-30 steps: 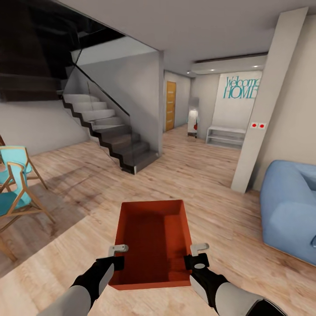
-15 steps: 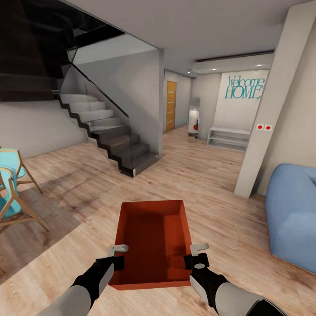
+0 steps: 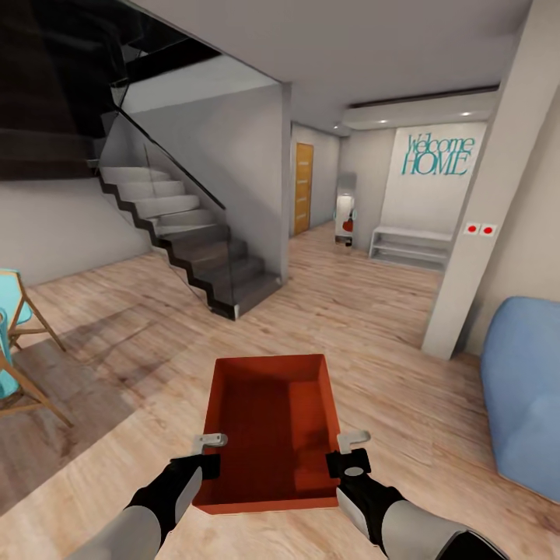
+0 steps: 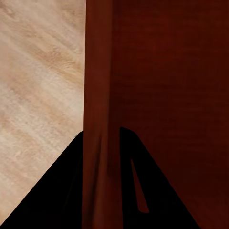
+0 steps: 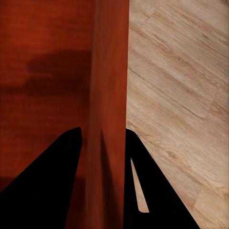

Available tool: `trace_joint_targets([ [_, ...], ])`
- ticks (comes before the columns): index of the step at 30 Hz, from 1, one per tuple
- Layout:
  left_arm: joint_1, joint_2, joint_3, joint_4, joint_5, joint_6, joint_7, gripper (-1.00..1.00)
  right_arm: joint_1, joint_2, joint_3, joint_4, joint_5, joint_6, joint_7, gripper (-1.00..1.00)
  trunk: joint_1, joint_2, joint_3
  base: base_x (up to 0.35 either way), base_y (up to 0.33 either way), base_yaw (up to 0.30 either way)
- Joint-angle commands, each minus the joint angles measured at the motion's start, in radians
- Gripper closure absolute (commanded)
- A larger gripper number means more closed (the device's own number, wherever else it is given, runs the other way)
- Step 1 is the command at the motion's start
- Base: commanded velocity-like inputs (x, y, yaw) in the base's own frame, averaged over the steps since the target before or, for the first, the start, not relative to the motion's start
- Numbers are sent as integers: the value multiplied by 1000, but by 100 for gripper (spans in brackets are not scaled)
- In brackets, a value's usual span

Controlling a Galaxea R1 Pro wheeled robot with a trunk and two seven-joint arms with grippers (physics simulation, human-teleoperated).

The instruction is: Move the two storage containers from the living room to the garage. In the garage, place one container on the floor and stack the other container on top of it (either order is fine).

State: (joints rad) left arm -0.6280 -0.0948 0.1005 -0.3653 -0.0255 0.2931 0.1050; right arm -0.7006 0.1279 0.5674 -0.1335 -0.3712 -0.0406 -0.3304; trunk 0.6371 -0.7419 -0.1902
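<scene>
Rolling forward since the earlier frames: whole view is shifting, teal chair (image 3: 19, 342) is sliding off past the staircase (image 3: 187, 241), blue sofa (image 3: 525, 389) is slipping out on the other side. Camera motion, not the objects.

We're carrying one storage container (image 3: 268, 424) out front, between us and the staircase, lifted above the wood-plank floor (image 3: 373, 327). Left gripper (image 3: 204, 455) is pinching its left wall, right gripper (image 3: 348, 453) the right wall; wrist views are showing each wall running between the dark fingers, jaws narrowed onto it.

Progress, as we're judging it: early. We're still crossing plank flooring, heading toward the hallway with the honey wooden door (image 3: 302, 187) beyond the staircase. No concrete floor in sight. Nothing is placed yet; second container isn't accounted for here.

Materials: bin is orange-red, rectangular, lidless, shallow, thin straight walls, finely ribbed inside. Floor is pale grained planks. Staircase is showing dark treads with a glass side panel.
</scene>
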Motion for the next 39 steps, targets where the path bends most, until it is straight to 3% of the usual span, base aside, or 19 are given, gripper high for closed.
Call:
trace_joint_targets([
  [1, 1, 0, 9, 0, -20, 8, 7, 100, -2, -1, -38, -3, 11, -13, -2, 100, 1, -1, -1, 322, 0, 0],
  [8, 1, 0, 9, 0, -20, 8, 7, 100, -2, -1, -38, -3, 11, -13, -2, 100, 1, -1, -1, 322, 0, -116],
  [28, 1, 0, 10, 0, -20, 8, 7, 100, -2, -1, -38, -3, 11, -13, -2, 100, 1, -1, -1, 322, 0, -259],
  [39, 1, 0, 9, 0, -20, 8, 7, 100, -2, -1, -38, -3, 11, -13, -2, 100, 1, -1, -1, 322, 0, -28],
])
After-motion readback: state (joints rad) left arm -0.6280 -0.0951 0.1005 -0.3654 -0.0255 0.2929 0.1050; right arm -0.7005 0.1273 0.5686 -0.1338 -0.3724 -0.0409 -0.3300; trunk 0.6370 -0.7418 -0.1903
